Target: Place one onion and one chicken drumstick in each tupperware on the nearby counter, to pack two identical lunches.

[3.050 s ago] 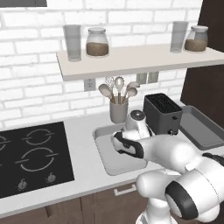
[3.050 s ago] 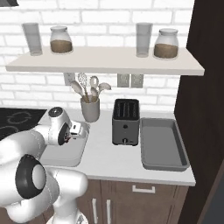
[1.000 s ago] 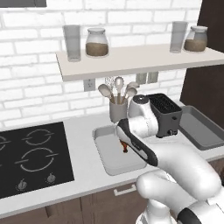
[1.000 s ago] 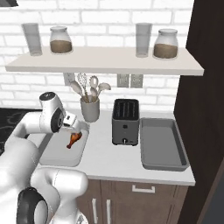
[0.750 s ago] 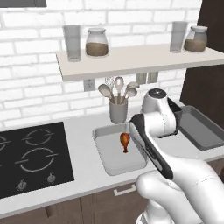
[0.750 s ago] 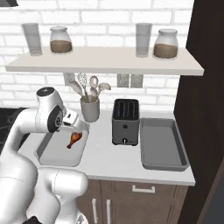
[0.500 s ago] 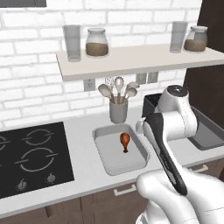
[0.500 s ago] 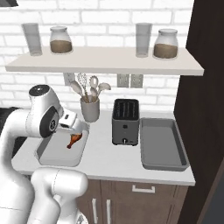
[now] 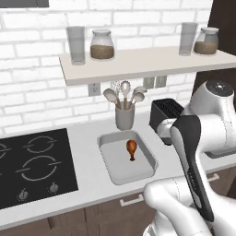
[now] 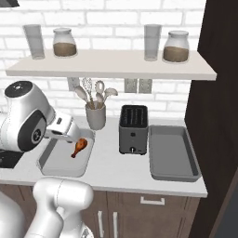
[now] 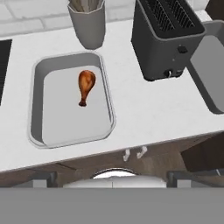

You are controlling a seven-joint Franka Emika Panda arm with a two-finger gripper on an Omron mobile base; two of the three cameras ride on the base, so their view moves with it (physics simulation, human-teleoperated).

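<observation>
Your drumstick (image 9: 132, 149) lies in the left tray (image 9: 110, 171), toward its back half, thick end pointing at the wall and bone end toward you. In the hand view you see it (image 11: 86, 86) alone on the tray floor (image 11: 65, 127), apart from the rim on every side. From the right base view the same drumstick (image 10: 79, 147) sits at the tray's right side, just past the arm's white wrist.

The right tray (image 10: 169, 155) stands on the worktop (image 10: 116, 172) beyond the toaster (image 10: 133, 128), with only bare grey floor showing. In the hand view you catch just its near corner (image 11: 205, 65) at the right edge.

The toaster sits between the two trays, near both but touching neither as far as you can tell. A grey utensil pot (image 9: 124, 116) with spoons and a whisk stands just behind the left tray, against the brick wall. To the left of that tray lies the black hob (image 9: 32, 163), set into the worktop.

Above, the wall shelf (image 9: 138, 64) carries two glasses and two jars with brown contents.

Your hand's fingers stand wide apart with nothing between them; the hand looks down on the worktop from above and in front, well clear of the drumstick. The arm's wrist (image 9: 216, 115) covers part of the toaster in the left base view.
</observation>
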